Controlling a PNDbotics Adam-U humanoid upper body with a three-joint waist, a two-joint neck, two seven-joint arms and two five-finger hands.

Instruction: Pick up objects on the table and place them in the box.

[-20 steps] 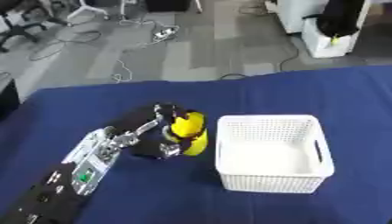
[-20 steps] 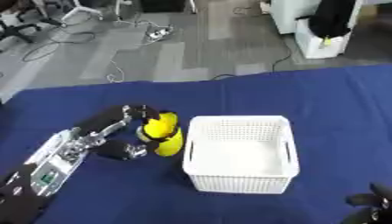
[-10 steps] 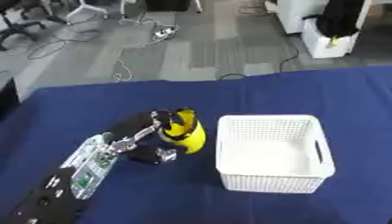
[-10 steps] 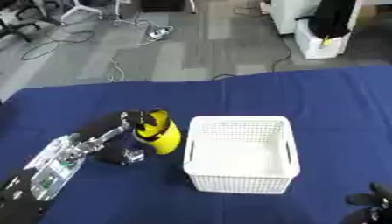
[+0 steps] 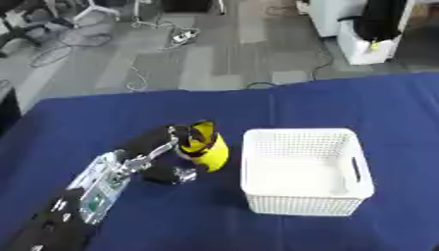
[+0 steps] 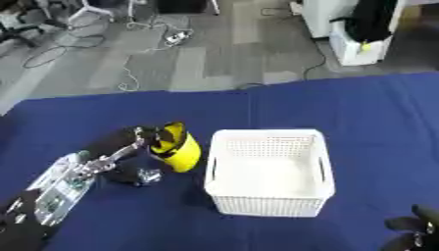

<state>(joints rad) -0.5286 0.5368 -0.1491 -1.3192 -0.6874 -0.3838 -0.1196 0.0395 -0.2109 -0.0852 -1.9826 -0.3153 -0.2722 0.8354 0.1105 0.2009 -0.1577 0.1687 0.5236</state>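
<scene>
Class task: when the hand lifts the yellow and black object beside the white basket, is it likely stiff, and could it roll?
The yellow object looks rigid, keeping its shape in the left hand. Its rounded body suggests it may roll if dropped beside the basket.

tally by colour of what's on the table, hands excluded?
Yellow: 1, cup, held by the left hand
White: 1, basket
Total: 2

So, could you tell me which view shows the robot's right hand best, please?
The right eye view: the right hand shows at the lower right corner, beyond the white basket. The left eye view shows none of it.
</scene>
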